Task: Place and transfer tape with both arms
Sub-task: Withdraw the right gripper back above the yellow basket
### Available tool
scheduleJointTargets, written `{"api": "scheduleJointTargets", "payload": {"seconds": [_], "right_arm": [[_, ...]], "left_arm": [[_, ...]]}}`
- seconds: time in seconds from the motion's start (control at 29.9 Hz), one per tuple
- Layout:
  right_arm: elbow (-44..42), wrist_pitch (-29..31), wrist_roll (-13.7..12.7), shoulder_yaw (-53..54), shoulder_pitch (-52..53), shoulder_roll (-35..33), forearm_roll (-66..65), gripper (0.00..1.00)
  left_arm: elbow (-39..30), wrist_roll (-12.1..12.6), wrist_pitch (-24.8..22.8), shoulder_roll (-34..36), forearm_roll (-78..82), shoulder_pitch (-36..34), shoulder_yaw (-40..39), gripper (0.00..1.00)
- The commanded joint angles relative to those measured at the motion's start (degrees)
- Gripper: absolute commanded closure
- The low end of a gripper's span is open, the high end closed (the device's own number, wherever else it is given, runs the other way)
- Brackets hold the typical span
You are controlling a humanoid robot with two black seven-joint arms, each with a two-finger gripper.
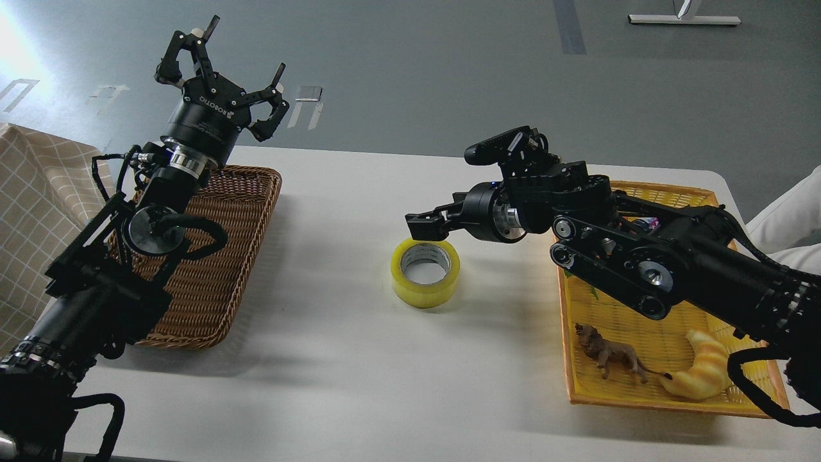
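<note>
The tape [425, 280], a yellowish roll with a grey-white core, lies flat on the white table [359, 359] near its middle. My right gripper [423, 224] hovers just above the roll's far rim, clear of it. Its fingers are wide open and hold nothing. My left gripper [224, 59] is raised high at the far left, above the back of the brown wicker basket [218, 269]. Its fingers are spread wide open and empty.
A yellow plastic basket [641, 385] at the right holds a toy lion [609, 356], a pale croissant toy [702, 372] and other items partly hidden by my right arm. A checked cloth [32, 212] lies at the far left.
</note>
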Motion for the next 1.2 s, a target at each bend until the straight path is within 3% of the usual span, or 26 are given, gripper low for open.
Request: {"api": "scheduleJointTargets", "payload": {"seconds": [0.0,0.33,0.53,0.87,1.17], "right_arm": [[5.62,0.00,-0.08,3.81,-0.63,-3.85,0.03,0.02],[12.49,0.00,-0.08,19.89,-6.25,-9.74,0.03,0.02],[14.87,0.00,0.44,35.82,-16.36,-9.31,2.58,0.02],[14.69,0.00,0.62,56.98,-25.50,-6.76,25.13,0.02],[13.99,0.00,0.53,71.93,-28.76,0.62,43.88,0.02]], "left_arm": [[0.00,0.08,0.00,-0.05,0.10,0.05,0.01,0.02],[0.09,0.17,0.00,-0.05,0.10,0.05,0.27,0.02],[0.18,0.17,0.00,0.56,0.63,0.05,0.45,0.02],[0.27,0.08,0.00,0.47,0.72,0.05,0.27,0.02],[0.18,0.17,0.00,0.38,0.72,0.31,0.80,0.02]]}}
